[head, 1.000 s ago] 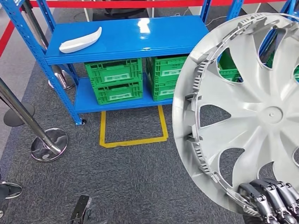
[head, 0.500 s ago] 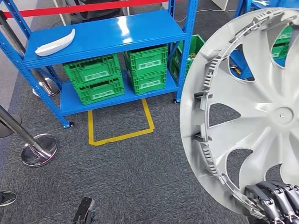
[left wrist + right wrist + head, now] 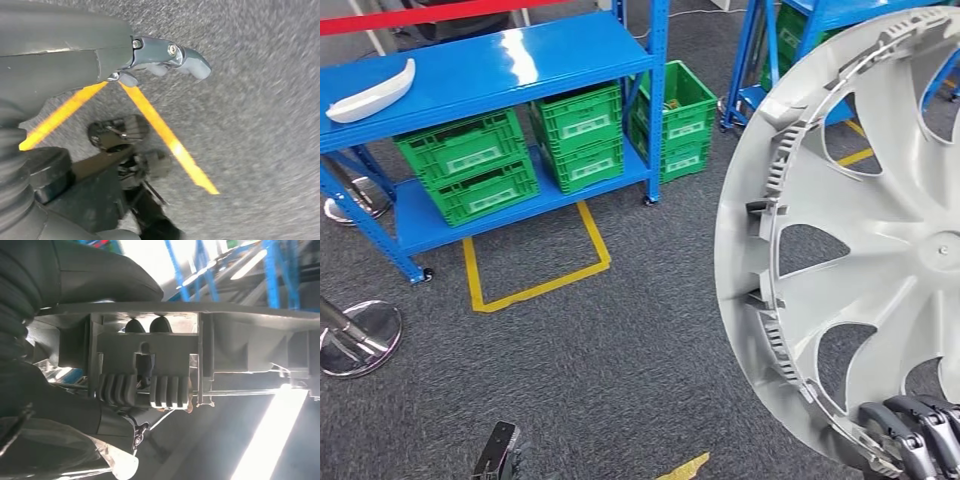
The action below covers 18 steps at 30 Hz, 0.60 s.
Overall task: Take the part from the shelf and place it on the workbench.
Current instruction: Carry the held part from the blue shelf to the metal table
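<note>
Shelf (image 3: 493, 60) farther left than before

Bright, even overhead light fills the head view — a white glare patch sits on the blue shelf (image 3: 518, 62) top, and shadows are soft. The left wrist view is motion-blurred across the carpet (image 3: 264, 125). The right wrist view is backlit — blown-out highlights, dark foreground.

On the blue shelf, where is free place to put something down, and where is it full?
The top board of the blue shelf is bare from the white curved part at its left end across to the right upright. The lower board is crowded: two stacks of green crates cover most of it.
</note>
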Available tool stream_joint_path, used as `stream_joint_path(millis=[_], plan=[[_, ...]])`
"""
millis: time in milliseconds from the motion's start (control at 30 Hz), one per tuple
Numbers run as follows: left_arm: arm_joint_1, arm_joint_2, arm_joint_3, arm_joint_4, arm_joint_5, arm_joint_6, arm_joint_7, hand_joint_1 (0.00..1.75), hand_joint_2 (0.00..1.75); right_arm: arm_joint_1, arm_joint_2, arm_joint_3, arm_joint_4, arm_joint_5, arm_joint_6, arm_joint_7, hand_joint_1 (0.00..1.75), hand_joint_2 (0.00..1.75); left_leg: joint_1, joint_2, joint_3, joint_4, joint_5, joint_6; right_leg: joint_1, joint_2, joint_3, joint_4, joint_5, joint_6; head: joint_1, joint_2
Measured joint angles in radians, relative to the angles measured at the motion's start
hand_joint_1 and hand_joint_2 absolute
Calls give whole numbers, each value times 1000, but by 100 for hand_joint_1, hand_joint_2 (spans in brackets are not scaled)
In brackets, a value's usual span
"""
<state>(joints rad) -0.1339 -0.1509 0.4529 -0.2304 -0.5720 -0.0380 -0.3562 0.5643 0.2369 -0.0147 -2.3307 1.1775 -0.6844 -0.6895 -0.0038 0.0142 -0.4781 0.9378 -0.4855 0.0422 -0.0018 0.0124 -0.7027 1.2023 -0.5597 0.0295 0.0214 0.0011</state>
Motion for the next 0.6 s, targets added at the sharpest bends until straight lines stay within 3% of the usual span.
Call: stream_joint_path(millis=[33, 67, 100, 167, 200, 233, 333, 367, 433, 467, 533, 567, 600], plan=[[2, 0, 0, 0, 0, 0, 0, 0, 175, 1, 0, 0, 0, 0, 0, 0, 175, 175, 1, 17, -6, 2, 4, -3, -8, -4, -13, 48, -19, 9, 0, 0], [3, 0, 0, 0, 0, 0, 0, 0, 175, 2, 0, 0, 0, -1, 0, -1, 175, 175, 4, 33, -13, 5, 6, -7, -15, -8, -6, 58, -20, 18, 0, 0], [2, 0, 1, 0, 0, 1, 0, 0, 175, 2, 0, -1, 0, -2, 0, -1, 175, 175, 7, 48, -19, 10, 8, -11, -23, -14, 23, 27, -4, 26, 0, 0], [-1, 1, 1, 0, 0, 1, -1, 0, 175, 3, 0, -3, -1, -4, 0, -1, 175, 175, 14, 72, -30, 26, 5, -25, -32, -47, 120, -110, 35, 43, 1, 0], [-2, 2, 1, 0, 0, 2, -2, 0, 175, 3, 0, -4, -2, -4, 0, -1, 175, 175, 15, 81, -35, 38, 2, -34, -33, -60, 156, -166, 46, 41, 0, 0], [-3, 4, 1, 0, 0, 2, -2, 0, 175, 4, 1, -5, -3, -5, 0, -1, 175, 175, 14, 87, -39, 47, 0, -43, -32, -69, 175, -197, 49, 35, -1, 0], [-6, 3, 1, 0, -2, 2, -4, 0, 175, 9, 6, -9, -6, -6, 0, -2, 175, 175, 17, 101, -41, 53, 2, -64, -26, -51, 162, -198, 51, 0, -5, 0], [-6, 2, 1, 0, -3, 2, -5, 0, 175, 10, 8, -10, -7, -7, 0, -2, 175, 175, 20, 90, -43, 61, -8, -70, -26, -43, 158, -198, 55, -9, -6, 0], [-5, 1, 1, 0, -3, 3, -7, 0, 175, 11, 12, -11, -9, -11, 0, -2, 175, 175, 23, 41, -70, 132, -68, -77, -25, -26, 153, -199, 65, -27, -8, 0], [-3, 2, 1, 0, -3, 3, -8, 0, 175, 11, 14, -11, -9, -13, 0, -2, 175, 175, 23, 16, -95, 198, -109, -76, -23, -16, 148, -198, 70, -33, -9, 0], [2, 2, 1, 0, -3, 3, -9, 0, 175, 12, 18, -13, -9, -16, 0, -3, 175, 175, 21, -3, -143, 324, -166, -70, -15, 8, 137, -198, 78, -41, -10, 0], [4, 2, 1, 0, -3, 3, -10, 0, 175, 13, 21, -14, -9, -17, 0, -3, 175, 175, 19, -5, -151, 348, -167, -65, -11, 22, 133, -197, 81, -42, -10, 0], [5, 2, 2, 0, -3, 3, -11, 0, 175, 14, 23, -14, -10, -19, 0, -3, 175, 175, 16, -7, -141, 331, -147, -57, -6, 37, 130, -197, 84, -43, -10, 0]])
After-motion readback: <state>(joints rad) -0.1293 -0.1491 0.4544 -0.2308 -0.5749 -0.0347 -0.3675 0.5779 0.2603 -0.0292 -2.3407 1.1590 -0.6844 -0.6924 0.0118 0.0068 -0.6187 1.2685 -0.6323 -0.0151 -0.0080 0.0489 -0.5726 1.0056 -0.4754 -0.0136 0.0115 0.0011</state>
